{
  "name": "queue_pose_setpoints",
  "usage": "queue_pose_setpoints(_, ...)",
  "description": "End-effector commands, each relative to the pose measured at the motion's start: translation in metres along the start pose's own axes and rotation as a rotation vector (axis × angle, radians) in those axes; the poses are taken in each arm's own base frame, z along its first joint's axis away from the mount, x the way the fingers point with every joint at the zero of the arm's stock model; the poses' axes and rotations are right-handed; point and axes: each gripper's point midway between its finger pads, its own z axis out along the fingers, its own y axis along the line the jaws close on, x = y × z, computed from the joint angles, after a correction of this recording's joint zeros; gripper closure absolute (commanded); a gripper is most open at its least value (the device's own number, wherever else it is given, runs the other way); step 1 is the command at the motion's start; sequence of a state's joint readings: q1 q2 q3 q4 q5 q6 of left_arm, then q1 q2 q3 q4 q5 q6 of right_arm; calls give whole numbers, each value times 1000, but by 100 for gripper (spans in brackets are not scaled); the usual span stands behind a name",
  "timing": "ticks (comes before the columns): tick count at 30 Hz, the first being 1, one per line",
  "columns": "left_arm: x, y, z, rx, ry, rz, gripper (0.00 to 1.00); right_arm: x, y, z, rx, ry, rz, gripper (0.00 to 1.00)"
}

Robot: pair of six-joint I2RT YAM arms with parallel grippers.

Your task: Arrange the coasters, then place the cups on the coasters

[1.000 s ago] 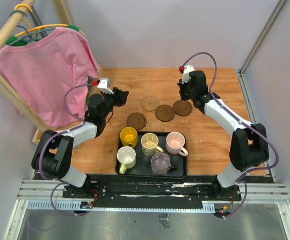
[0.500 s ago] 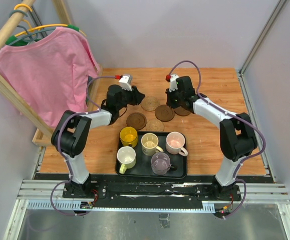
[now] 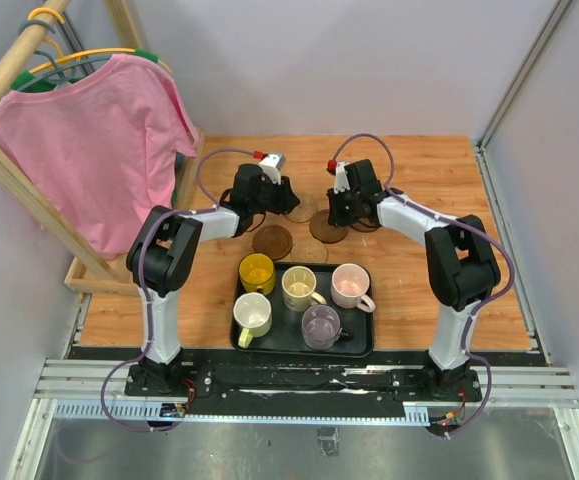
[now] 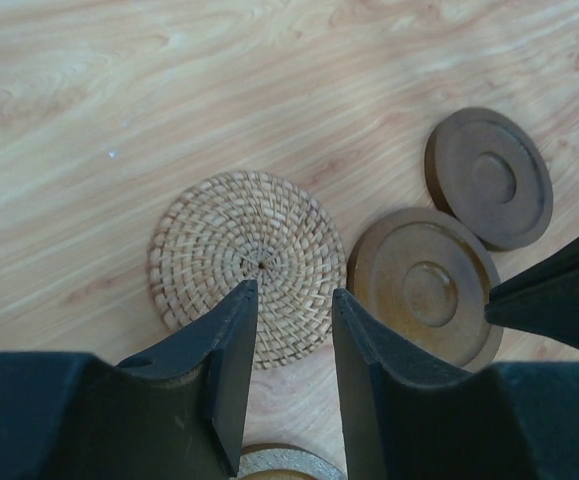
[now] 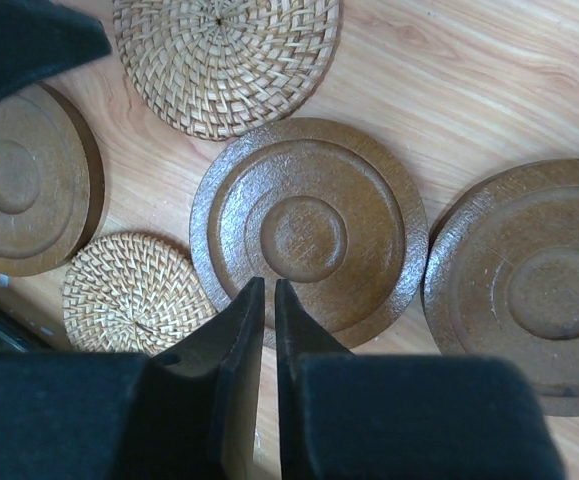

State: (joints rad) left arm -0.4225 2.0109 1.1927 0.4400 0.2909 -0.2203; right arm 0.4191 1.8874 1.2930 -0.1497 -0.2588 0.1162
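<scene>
Left wrist: my left gripper (image 4: 294, 298) narrowly open, holding nothing, its tips over the edge of a woven coaster (image 4: 237, 240) | right wrist: my right gripper (image 5: 269, 288) all but closed, empty, over the rim of a brown ringed coaster (image 5: 309, 225) | top external: five cups (image 3: 298, 289) sit in the black tray (image 3: 299, 352), just beside the coasters on the wooden table (image 3: 419, 280).

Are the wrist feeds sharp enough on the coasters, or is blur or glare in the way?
Left wrist: woven coaster sharp, weave readable; near fingers dark, featureless. Right wrist: ringed brown coaster crisp, no strong glare; fingers equally black. Top external: even light, soft shadows, though left gripper and right gripper cover part of the coasters.
</scene>
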Motion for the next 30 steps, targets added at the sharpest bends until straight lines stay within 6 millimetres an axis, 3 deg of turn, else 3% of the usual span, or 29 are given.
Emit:
queue_pose_setpoints(1,15,-8,10,28,71,34,61,-5,7,3,-19,21,21,89)
queue_pose_setpoints(7,25,-18,16,86,105,13,64,2,5,5,-6,51,34,86)
queue_pose_setpoints(15,42,-8,34,59,177,-35,61,10,1,11,10,111,67,85)
queue_pose_setpoints(17,43,-5,38,46,194,-43,60,21,-2,20,18,145,79,84)
queue_pose_setpoints(23,53,11,45,-38,275,-64,53,25,-7,28,42,191,91,77)
queue_pose_setpoints(30,67,43,37,-191,366,-69,49,23,-16,47,67,237,91,72)
